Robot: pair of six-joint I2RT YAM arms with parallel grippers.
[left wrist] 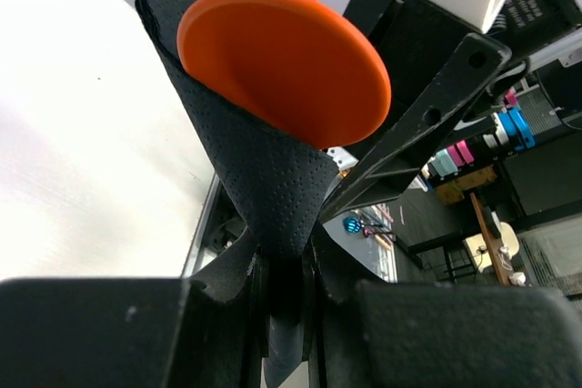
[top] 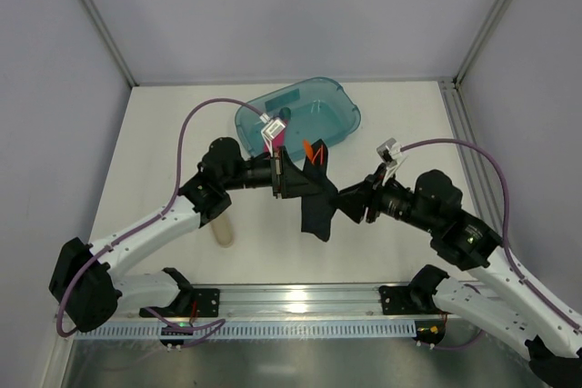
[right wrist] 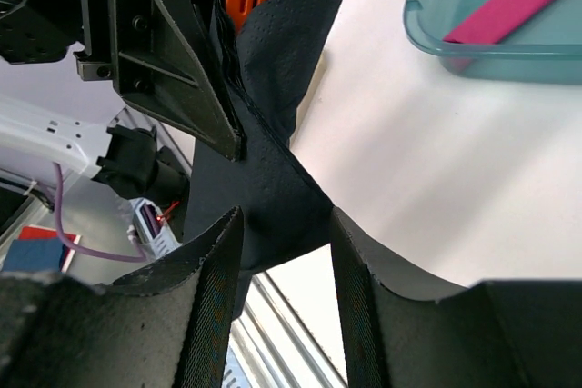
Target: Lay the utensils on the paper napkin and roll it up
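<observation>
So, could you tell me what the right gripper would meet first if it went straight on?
The paper napkin, already between the jaws of the right gripper; just beyond it, probably the left gripper, though depth is unclear.

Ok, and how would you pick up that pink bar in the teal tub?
Probably from straight above, pinching the pink bar mid-length across its narrow width. It lies low inside the teal tub, whose walls block a sideways approach.
</observation>
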